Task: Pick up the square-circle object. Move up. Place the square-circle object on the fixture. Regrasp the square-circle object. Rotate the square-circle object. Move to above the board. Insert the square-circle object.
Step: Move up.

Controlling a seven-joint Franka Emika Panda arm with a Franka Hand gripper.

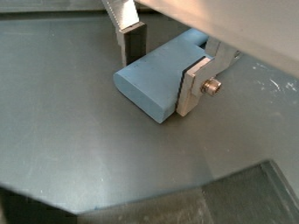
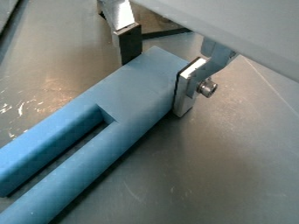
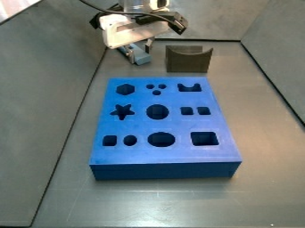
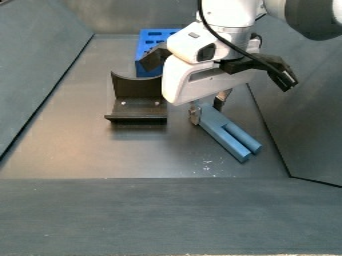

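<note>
Silver finger plates with dark pads [image 2: 128, 39] stand on either side of one end of the slim, long, grey-blue square-circle object [image 2: 87, 131], which lies flat on the grey floor [image 1: 82, 131]. In both wrist views the gripper [image 1: 163, 66] is closed on the bar, with the pads pressing its sides. In a side view it hangs low behind the bright-blue slab board [image 3: 161, 120], near the dark notched fixture [image 3: 187, 59]. For a sound pick, judge the bar centred between the pads, close squarely across its flat sides, then lift straight up.
</note>
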